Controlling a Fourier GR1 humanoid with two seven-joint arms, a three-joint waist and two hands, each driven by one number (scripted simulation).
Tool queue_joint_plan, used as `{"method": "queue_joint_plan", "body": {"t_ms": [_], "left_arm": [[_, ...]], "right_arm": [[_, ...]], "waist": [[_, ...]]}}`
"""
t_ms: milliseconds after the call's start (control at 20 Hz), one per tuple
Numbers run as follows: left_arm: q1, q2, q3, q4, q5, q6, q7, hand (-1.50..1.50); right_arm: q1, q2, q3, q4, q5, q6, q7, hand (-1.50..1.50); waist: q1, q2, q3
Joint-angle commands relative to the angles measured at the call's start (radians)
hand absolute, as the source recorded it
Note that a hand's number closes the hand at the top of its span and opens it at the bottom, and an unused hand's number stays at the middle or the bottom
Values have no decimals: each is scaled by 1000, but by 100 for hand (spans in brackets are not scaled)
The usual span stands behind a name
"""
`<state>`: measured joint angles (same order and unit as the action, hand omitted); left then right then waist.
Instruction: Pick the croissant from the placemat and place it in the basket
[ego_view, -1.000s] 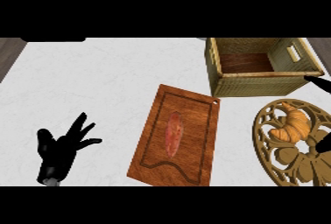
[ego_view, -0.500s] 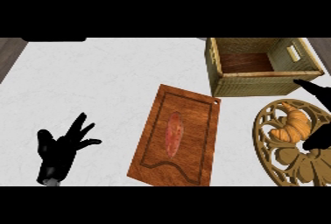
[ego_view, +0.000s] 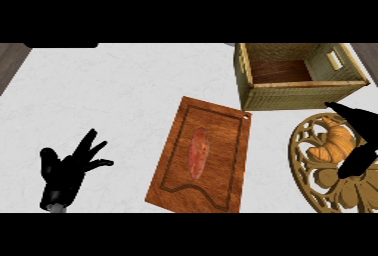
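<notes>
The left hand (ego_view: 66, 172) lay at about eight o'clock in the head view, low on the white counter (ego_view: 118, 100). Its fingers were spread and fairly straight, pointing toward one o'clock, and it had hold of nothing. At three o'clock from that hand, well apart from it, a brown wooden board (ego_view: 221, 170) lay flat near the middle of the view. Its long side ran from about seven o'clock to one o'clock, and a reddish strip of food (ego_view: 198, 154) rested lengthwise on its centre. At one o'clock from the board, just beyond its far corner, stood the woven basket (ego_view: 295, 97), open at the top, with a dark wooden floor and nothing inside. At six o'clock from the basket, near its front wall, lay the round golden placemat (ego_view: 325, 185) with its cut-out leaf pattern, partly cropped by the view's right edge. The croissant (ego_view: 332, 145) sat on the far part of that placemat, toward its twelve o'clock, and not in the basket. The right hand (ego_view: 356, 161) came in at three o'clock and was opened wide around the croissant. Its fingers (ego_view: 353, 114) reached over at the pastry's one o'clock and its thumb hung at the pastry's five o'clock. Whether either touched the croissant could not be told, and the hand had not closed on it.
</notes>
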<state>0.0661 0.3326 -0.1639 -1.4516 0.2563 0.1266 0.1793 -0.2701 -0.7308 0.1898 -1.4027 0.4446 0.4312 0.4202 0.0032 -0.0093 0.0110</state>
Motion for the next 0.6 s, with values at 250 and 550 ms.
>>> {"method": "queue_joint_plan", "body": {"t_ms": [250, 550], "left_arm": [[49, -30, -22, 64, -57, 39, 49, 0], [36, 11, 16, 45, -28, -16, 85, 0]], "right_arm": [[26, 50, -1, 42, 66, -40, -46, -150], [-4, 73, -15, 115, 101, -57, -79, -150]], "waist": [[-1, 10, -11], [3, 11, -11]]}}
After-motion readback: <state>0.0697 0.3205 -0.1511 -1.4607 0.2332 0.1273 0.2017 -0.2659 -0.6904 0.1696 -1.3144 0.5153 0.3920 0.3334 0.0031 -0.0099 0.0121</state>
